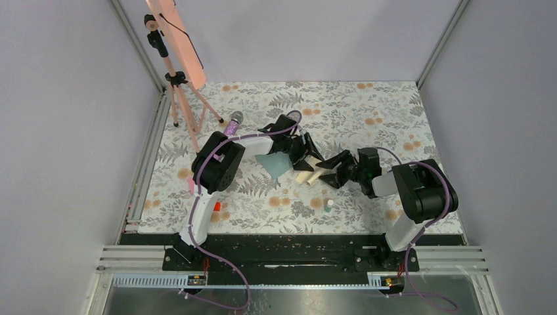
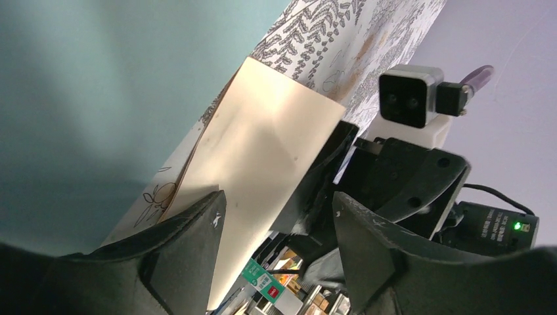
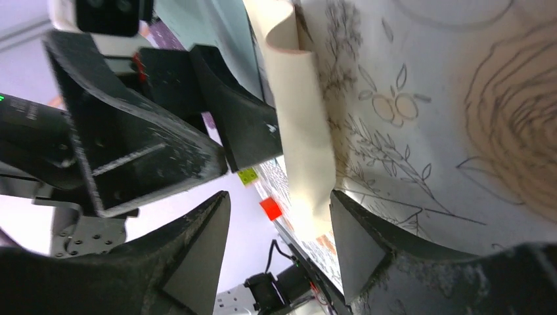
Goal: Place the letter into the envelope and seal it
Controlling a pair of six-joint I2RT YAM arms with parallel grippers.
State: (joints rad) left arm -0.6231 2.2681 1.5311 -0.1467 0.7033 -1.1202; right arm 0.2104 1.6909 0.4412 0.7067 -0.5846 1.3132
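Note:
The teal envelope (image 1: 276,164) lies mid-table under my left gripper (image 1: 301,149) and fills the left of the left wrist view as a blurred envelope (image 2: 72,98). The tan letter (image 1: 309,174) lies outside the envelope, to its right, toward my right gripper (image 1: 330,173). In the left wrist view the letter (image 2: 263,144) runs between the envelope and the right gripper's fingers (image 2: 401,180); my left gripper (image 2: 276,220) is open around its near end. In the right wrist view the letter (image 3: 302,131) curls upward, touching one finger (image 3: 361,243) of the open right gripper (image 3: 279,210).
A tripod (image 1: 176,85) with a salmon-pink panel stands at the back left. A purple-handled object (image 1: 232,122) lies behind the left arm. A small white bottle (image 1: 328,205) and a red block (image 1: 217,206) sit near the front edge. Grey walls enclose the table.

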